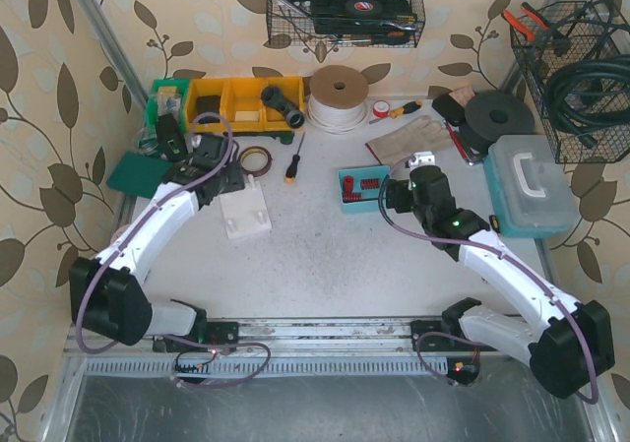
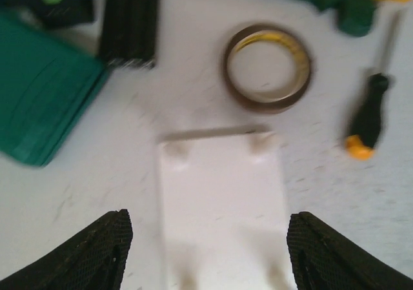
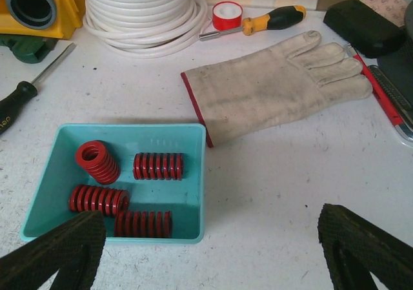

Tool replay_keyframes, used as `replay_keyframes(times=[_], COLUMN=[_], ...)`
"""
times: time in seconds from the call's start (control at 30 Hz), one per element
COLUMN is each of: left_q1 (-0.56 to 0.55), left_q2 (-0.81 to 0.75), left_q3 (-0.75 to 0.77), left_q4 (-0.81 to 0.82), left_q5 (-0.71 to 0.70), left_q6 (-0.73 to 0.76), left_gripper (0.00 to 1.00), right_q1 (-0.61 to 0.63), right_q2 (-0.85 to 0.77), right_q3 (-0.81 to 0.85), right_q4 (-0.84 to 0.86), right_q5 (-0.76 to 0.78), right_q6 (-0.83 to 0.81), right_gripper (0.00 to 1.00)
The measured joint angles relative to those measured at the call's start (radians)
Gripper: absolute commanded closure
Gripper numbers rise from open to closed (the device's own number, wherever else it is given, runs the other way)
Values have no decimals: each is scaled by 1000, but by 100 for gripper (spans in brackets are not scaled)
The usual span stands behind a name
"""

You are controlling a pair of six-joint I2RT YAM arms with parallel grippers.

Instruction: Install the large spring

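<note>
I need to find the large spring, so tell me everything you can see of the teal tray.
The teal tray is a shallow, rectangular, plastic-looking bin with rounded corners, sitting flat on the white table. It holds four red coil springs: three lie on their sides, one leans on end showing its bore. A pale work glove has its cuff close by the far right corner; contact is unclear.

Tray (image 3: 116, 128) mid-table, four springs (image 3: 158, 166) in it, one tipped on end, three lying flat, glove (image 3: 271, 90) just behind and right, cable coil (image 3: 142, 12) farther back, block (image 1: 245, 212) well left of the tray, seemingly four pegs on it, tape ring (image 1: 254, 157) behind the block, screwdriver (image 1: 292, 162) right of the ring.
</note>
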Motion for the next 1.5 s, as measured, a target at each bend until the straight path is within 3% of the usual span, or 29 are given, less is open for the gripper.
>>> replay_keyframes(times=[0.17, 0.37, 0.6, 0.8, 0.97, 1.17, 1.5], left_q1=[119, 245, 455, 495, 528, 538, 538], left_q2=[-40, -76, -105, 30, 194, 265, 267], left_q3=[-134, -309, -453, -442, -395, -408, -434], left_q4=[-16, 74, 271, 428, 546, 637, 663], left_q5=[8, 123, 297, 360, 494, 642, 717], left_q6=[-56, -114, -220, -270, -274, -259, -211], left_gripper=[34, 35, 46, 52, 73, 72, 70], right_q1=[0, 5, 53, 70, 70, 70, 70], right_q2=[19, 116, 291, 394, 423, 423, 422], right_q3=[0, 29, 139, 216, 230, 230, 230], right_q4=[7, 22, 29, 27, 27, 27, 30], right_q5=[-20, -111, -186, -193, -184, -168, -171], right_q6=[-1, -14, -25, -37, -52, -69, -75], right_gripper=[13, 31, 47, 48, 48, 48, 48])
